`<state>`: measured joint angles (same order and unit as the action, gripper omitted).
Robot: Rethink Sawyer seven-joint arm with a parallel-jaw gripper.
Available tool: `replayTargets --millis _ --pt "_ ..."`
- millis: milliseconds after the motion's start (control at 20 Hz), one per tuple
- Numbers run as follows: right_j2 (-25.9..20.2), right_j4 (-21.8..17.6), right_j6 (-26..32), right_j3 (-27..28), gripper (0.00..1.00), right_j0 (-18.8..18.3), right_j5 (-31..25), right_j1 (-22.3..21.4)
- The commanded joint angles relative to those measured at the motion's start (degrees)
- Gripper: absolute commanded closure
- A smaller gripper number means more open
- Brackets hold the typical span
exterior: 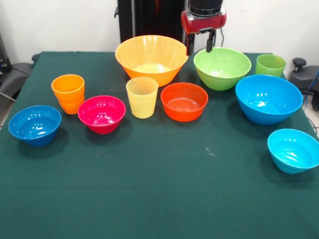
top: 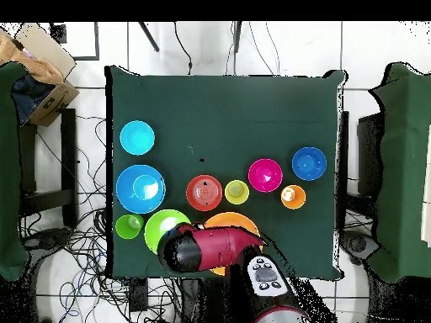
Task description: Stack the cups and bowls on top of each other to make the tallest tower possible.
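Observation:
My gripper hangs open and empty at the far side of the table. It is above the gap between the big yellow-orange bowl and the light green bowl. The orange-red bowl, pale yellow cup, magenta bowl, orange cup and small dark blue bowl stand in a row. The light green cup, big blue bowl and small cyan bowl stand at the right. Each stands alone, upright. In the overhead view the arm hides part of the yellow-orange bowl.
The dark green table cloth is bare along the near half. The black pedestal stands behind the bowls. In the overhead view a cardboard box sits off the table's top left, and cables lie on the floor.

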<state>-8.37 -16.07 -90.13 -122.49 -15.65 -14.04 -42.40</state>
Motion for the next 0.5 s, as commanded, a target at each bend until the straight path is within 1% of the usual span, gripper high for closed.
replayTargets --millis 50,500 --pt "-4.81 -4.22 -3.58 2.84 0.00 -0.65 5.68 2.07" --pt "-4.52 -5.57 -3.56 3.68 0.00 -0.60 7.32 4.00"
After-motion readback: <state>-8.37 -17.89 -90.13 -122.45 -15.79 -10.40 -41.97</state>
